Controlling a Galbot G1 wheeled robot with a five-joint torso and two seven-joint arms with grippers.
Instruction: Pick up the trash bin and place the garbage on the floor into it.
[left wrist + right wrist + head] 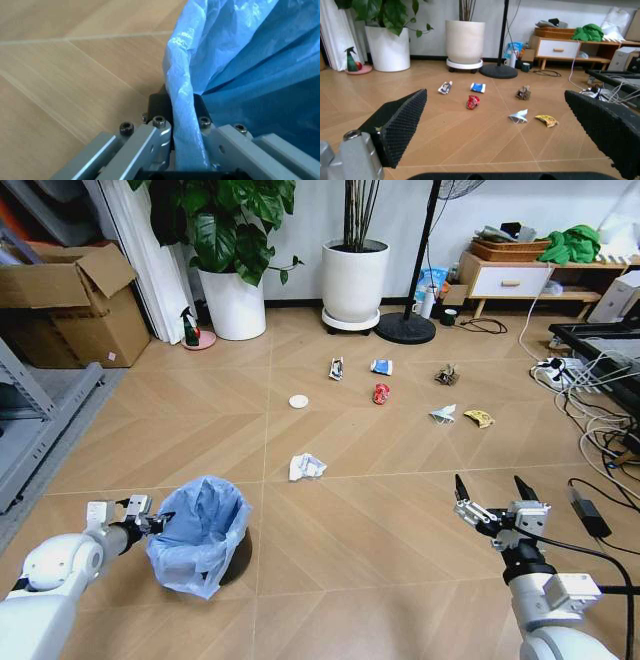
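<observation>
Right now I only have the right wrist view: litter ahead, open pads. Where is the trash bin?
Observer: The trash bin stands on the floor at the robot's left front, with the left gripper at its rim.
Operator: Is it gripped?
Observer: Yes, the left wrist view shows the fingers shut on the blue liner and rim.
Operator: Any litter I can't see?
Observer: A crumpled white paper and a white disc lie left of your pieces.

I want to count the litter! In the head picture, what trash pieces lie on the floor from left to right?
White disc → crumpled white paper → black-white wrapper → blue wrapper → red can → white folded paper → brown crumpled paper → yellow wrapper.
</observation>
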